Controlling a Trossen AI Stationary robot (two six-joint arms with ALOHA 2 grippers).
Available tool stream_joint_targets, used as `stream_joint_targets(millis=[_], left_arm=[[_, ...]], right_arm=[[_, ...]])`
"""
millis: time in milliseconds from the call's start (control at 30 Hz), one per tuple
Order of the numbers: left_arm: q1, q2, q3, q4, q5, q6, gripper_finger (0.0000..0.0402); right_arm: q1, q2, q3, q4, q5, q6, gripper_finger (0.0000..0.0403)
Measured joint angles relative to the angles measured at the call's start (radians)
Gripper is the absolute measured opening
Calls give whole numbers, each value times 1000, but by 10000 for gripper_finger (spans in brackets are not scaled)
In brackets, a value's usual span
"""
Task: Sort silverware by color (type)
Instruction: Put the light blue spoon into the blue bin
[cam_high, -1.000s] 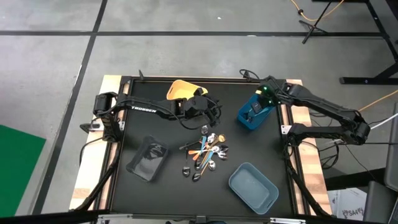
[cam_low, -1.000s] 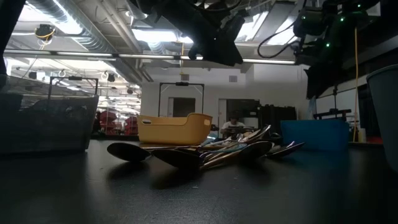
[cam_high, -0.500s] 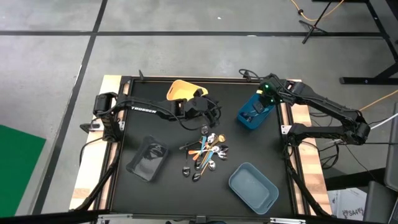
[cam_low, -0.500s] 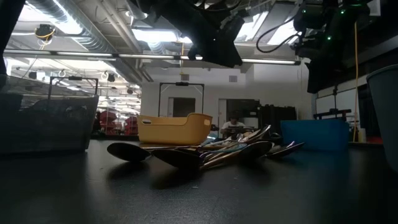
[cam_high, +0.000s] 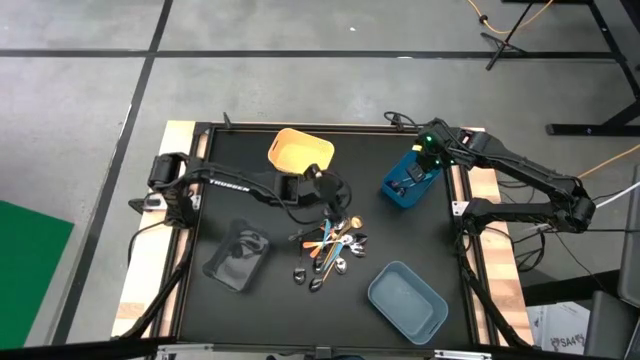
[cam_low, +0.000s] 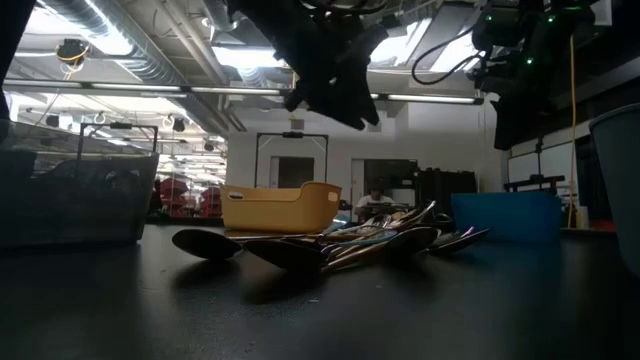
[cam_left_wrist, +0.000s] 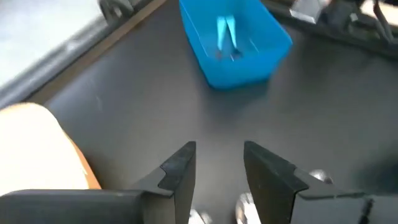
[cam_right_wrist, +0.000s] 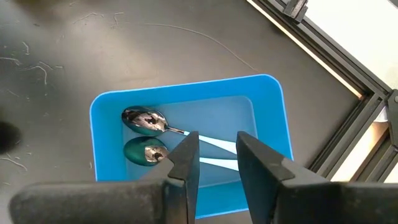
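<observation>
1. Toward the left edge of the black table, a clear bin lies by itself, well apart from my grippers.
2. Near the far edge, left of centre, the yellow bin stands uncovered; I cannot see anything inside it.
3. Just in front of that bin, my left gripper hangs over the table's middle, its fingers spread wide with nothing between them, some spoons on the black surface below.
4. At the table's centre, the loose silverware lies in a crossed heap beneath and just in front of my left gripper: silver spoons with orange and light-blue handles among them. From the low view the heap reads as a dark tangle resting flat.
5. Toward the near right corner sits the grey-blue bin, close beside the heap but not touching it.
6. By the far right corner, the bright blue bin holds two light-blue-handled spoons, bowls side by side at one end.
7. Above that blue bin hovers my right gripper, fingers partly apart and gripping nothing, clear of the spoons beneath.
</observation>
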Motion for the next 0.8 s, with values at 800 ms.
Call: stream_joint_targets(millis=[800], left_arm=[[-197, 37, 0, -238, 28, -511, 130]], right_arm=[[0, 0, 0, 2, -61, 11, 95]])
